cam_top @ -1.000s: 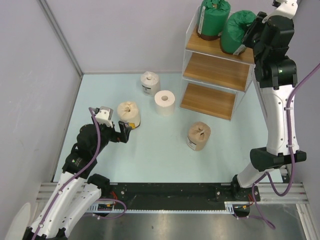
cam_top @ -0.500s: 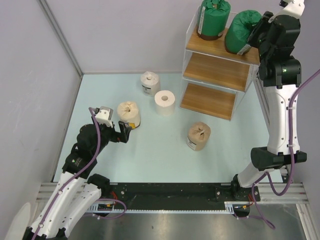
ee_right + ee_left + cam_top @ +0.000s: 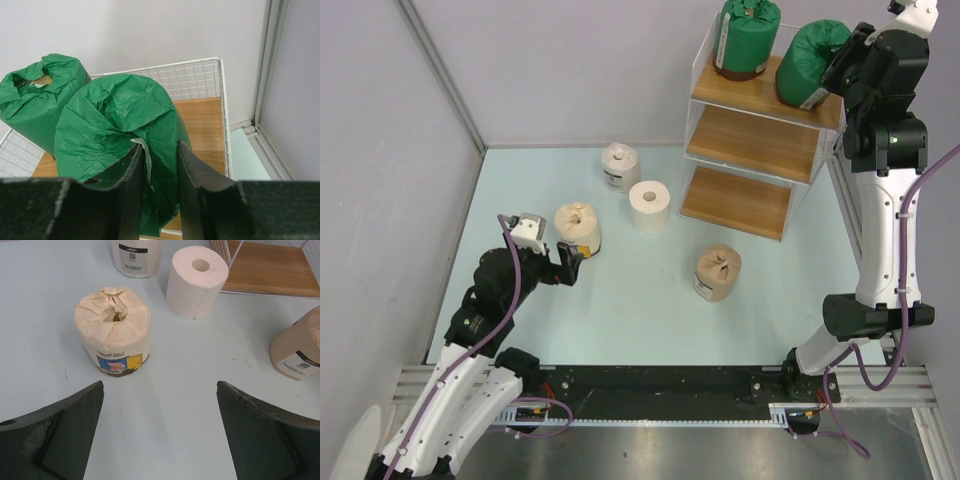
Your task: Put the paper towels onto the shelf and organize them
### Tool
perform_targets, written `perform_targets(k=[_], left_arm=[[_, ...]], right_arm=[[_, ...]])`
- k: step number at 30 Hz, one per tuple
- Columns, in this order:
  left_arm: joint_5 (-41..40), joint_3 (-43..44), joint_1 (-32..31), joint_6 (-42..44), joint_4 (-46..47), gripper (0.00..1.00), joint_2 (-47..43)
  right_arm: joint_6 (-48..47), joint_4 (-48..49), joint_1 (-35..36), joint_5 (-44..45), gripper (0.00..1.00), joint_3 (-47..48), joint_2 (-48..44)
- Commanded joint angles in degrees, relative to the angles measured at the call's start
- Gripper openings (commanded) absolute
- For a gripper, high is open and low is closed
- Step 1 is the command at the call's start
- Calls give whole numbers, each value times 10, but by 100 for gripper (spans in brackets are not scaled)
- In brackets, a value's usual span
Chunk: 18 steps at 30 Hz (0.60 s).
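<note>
Shelving: right gripper [image 3: 160, 147] clenched on tilted green roll [image 3: 115, 115], second on shelf [image 3: 205, 120] top.
Idle: left gripper [image 3: 159, 390] spread, cream roll [image 3: 113, 330] ahead.
Unshelved: that and three more.

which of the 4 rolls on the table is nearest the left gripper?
The cream-wrapped roll, upright straight ahead of the open left gripper. The bare white roll, white labelled roll and tan roll sit farther off.
</note>
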Motion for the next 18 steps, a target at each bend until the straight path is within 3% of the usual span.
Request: perform_targets(k=[1,6,18], left_arm=[[-2,2,-4,1,9,100,0],[0,2,-3,1,9,100,1],[-2,4,-3,1,8,100,-6]], right_arm=[[12,26,-3,-23,43,-10,-17],[16,38,-5,-25,61,-16,-15],[38,73,-36,-80,72,-36,-20]])
